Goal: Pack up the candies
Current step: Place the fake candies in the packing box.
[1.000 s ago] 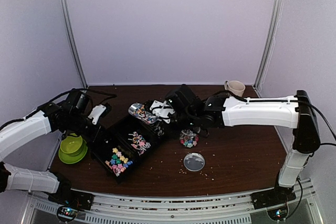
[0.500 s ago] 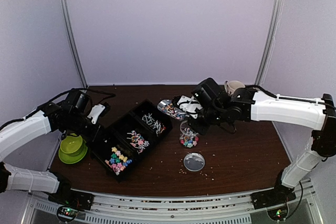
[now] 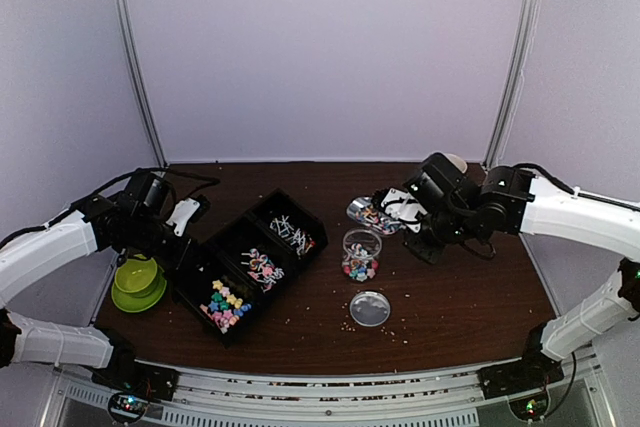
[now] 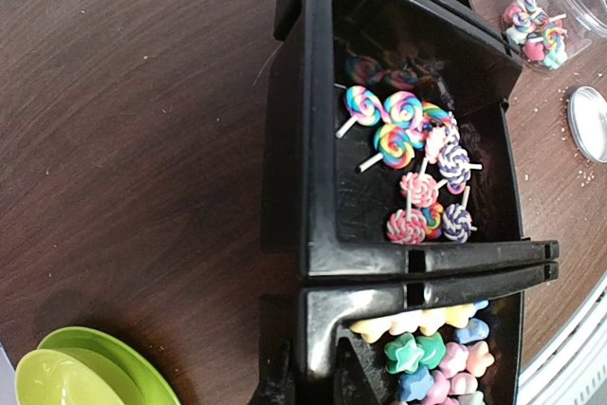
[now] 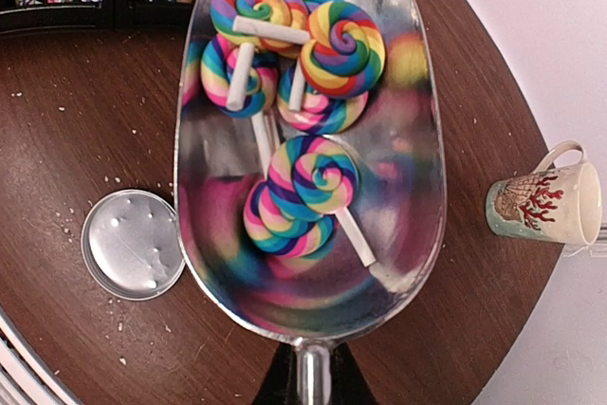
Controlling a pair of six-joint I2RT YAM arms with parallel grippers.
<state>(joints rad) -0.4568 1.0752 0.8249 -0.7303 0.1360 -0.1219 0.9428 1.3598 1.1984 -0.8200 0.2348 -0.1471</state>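
Brown tabletop (image 3: 470, 297): right claw (image 5: 308, 381) grasps scoop (image 5: 398, 187) handle, rainbow lollipops (image 5: 313, 177) lying in scoop bowl just ahead of claw, near jar (image 3: 361, 255). Left claw (image 4: 313, 372) clenched on tray (image 4: 285, 139) wall.

We see the left arm (image 3: 45, 252) and right arm (image 3: 580, 217) as smooth white shells linked by black joints, with thin black cables (image 3: 195, 180) looping alongside.

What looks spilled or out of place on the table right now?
Pale crumbs are scattered over the brown table, mostly around the jar lid, which lies flat in front of the open jar. They look like spillage. Nothing else stands out.
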